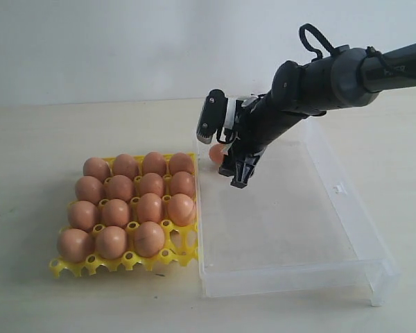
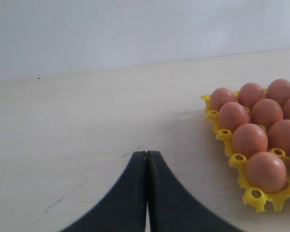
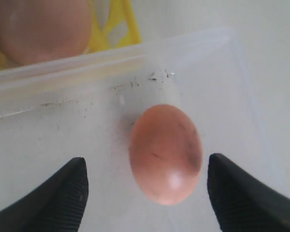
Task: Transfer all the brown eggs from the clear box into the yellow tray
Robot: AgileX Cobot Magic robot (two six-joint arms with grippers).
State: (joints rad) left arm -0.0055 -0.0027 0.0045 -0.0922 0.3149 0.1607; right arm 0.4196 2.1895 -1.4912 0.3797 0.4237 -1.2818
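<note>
- Setting: a pale beige tabletop [image 1: 41, 291] in front of a plain white wall [image 1: 90, 48].
- Left gripper [image 2: 146, 193]: its black fingers are pressed together with nothing between them. It sits high over bare tabletop, well apart from the work. The exterior view does not show it.
- Bright yellow plastic egg tray [image 1: 90, 266]: a square lattice of round cups, lying on the left with its right edge just beside the box. It carries fifteen light reddish-brown eggs [image 1: 115, 212], one upright in each cup.
- Empty cup [image 1: 184, 239]: the front right corner of the tray, next to the box, is the only open position.
- Transparent plastic rectangular box [image 1: 291, 274]: shallow, with low walls, lying on the right. Its floor is bare except for one egg.
- Last brown egg [image 3: 166, 153]: it lies on its side on the box floor in the far left corner, close to the wall that faces the tray. In the exterior view the arm partly hides it [image 1: 215, 152].
- Right gripper [image 3: 147, 166]: its jaws are spread wide, one on each side of this egg and touching neither side. The egg is not gripped.
- Progress estimate: fifteen of sixteen transfers appear complete. One pick and one placement into the empty cup are left.
</note>
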